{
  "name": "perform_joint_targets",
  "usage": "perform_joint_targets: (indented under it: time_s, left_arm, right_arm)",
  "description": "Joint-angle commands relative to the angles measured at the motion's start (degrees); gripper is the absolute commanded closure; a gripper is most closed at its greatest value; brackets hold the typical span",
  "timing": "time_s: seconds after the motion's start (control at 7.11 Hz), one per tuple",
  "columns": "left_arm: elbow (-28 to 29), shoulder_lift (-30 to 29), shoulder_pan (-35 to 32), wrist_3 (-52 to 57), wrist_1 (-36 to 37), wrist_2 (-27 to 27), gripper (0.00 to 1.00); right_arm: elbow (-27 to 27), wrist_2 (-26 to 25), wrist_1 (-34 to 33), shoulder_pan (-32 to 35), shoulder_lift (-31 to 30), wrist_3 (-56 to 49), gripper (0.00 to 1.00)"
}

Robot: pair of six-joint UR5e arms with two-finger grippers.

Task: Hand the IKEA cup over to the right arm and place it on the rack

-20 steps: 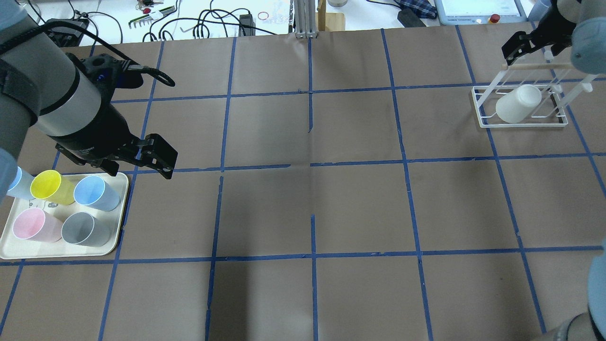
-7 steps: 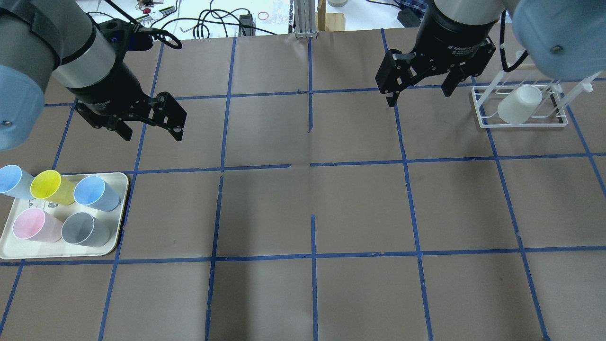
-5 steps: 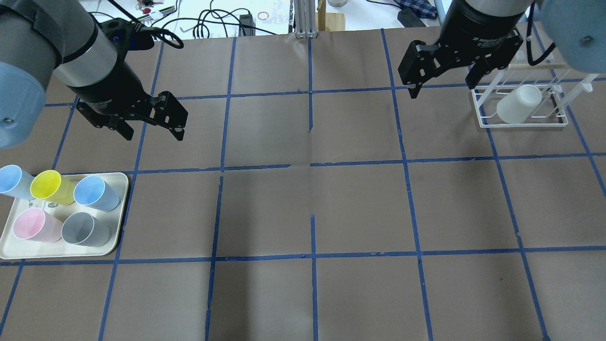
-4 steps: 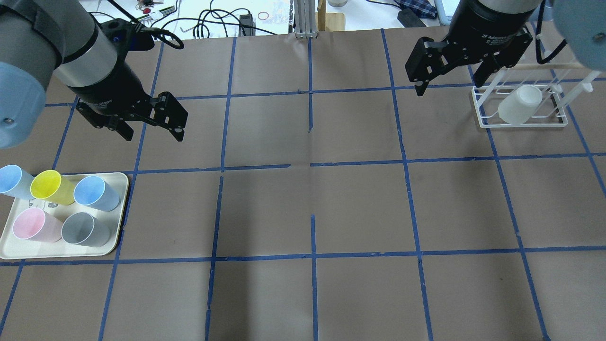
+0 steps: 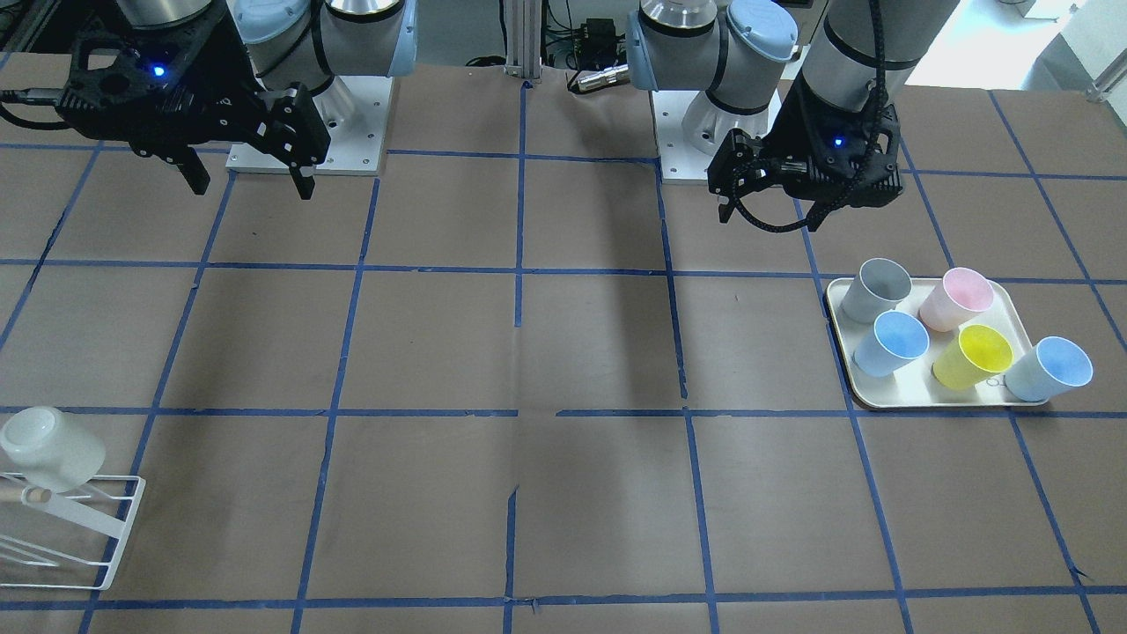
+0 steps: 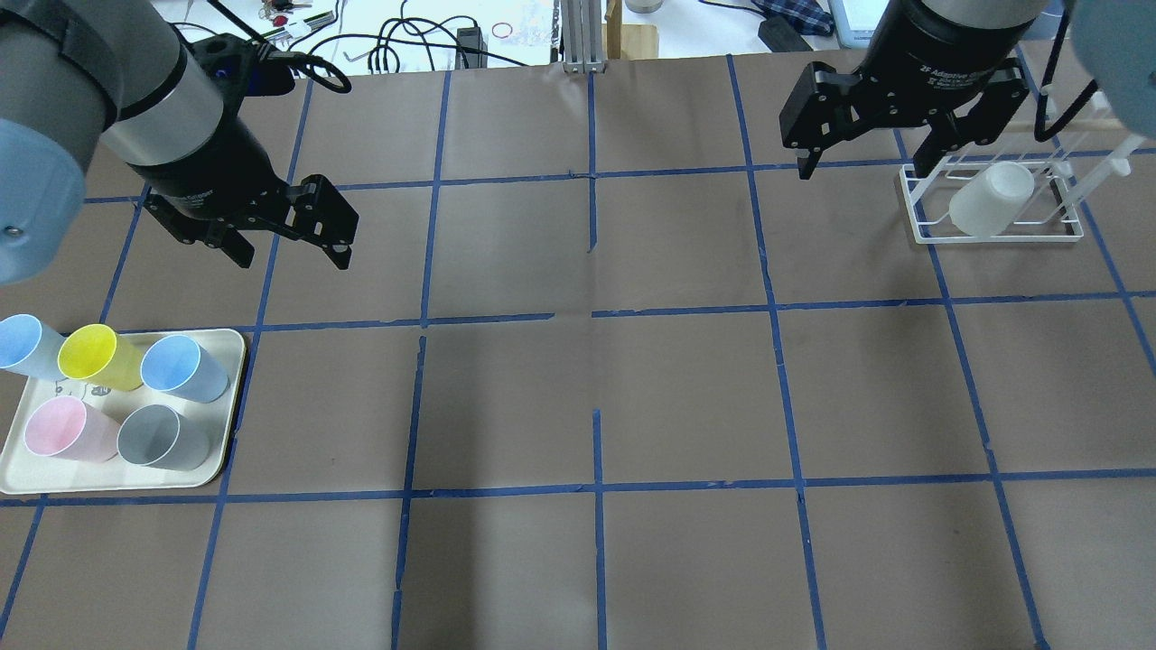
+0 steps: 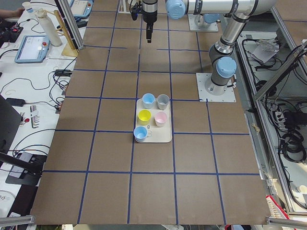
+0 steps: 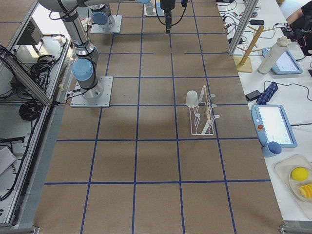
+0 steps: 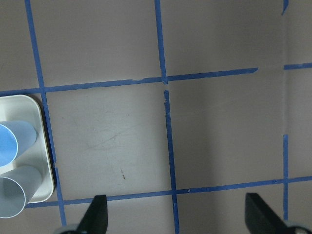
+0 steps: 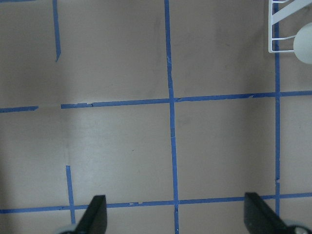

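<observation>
The cream-white IKEA cup [image 6: 989, 199] sits upside down on a prong of the white wire rack [image 6: 998, 236] at the far right of the table. It also shows in the front view [image 5: 53, 449] on the rack [image 5: 84, 528]. My right gripper [image 6: 867, 171] hangs open and empty just left of the rack, above the table; in its wrist view the rack's corner [image 10: 282, 29] and the cup's edge [image 10: 306, 41] show at top right. My left gripper [image 6: 293, 257] is open and empty above the table, beyond the tray.
A cream tray [image 6: 233, 343] at the near left holds a pink cup [image 6: 59, 429], a grey cup [image 6: 163, 436], a yellow cup [image 6: 95, 357] and a blue cup [image 6: 185, 368]; another blue cup [image 6: 23, 345] stands at its far-left edge. Cables and tools lie beyond the table's far edge.
My left gripper moved away from the tray, then held still. My right gripper swung left from over the rack, then drifted back right toward it. The cup stayed on the rack.
</observation>
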Motion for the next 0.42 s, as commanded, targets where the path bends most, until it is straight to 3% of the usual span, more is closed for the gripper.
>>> perform_joint_targets:
  time_s: [0.0, 0.28]
  left_arm:
    - [0.1, 0.3, 0.0, 0.0, -0.4, 0.0, 0.0]
    - [0.2, 0.7, -0.1, 0.0, -0.9, 0.0, 0.0]
  right_arm:
    - [0.0, 0.2, -0.2, 0.0, 0.0, 1.5, 0.0]
    - [0.0, 0.4, -0.3, 0.0, 0.1, 1.5, 0.0]
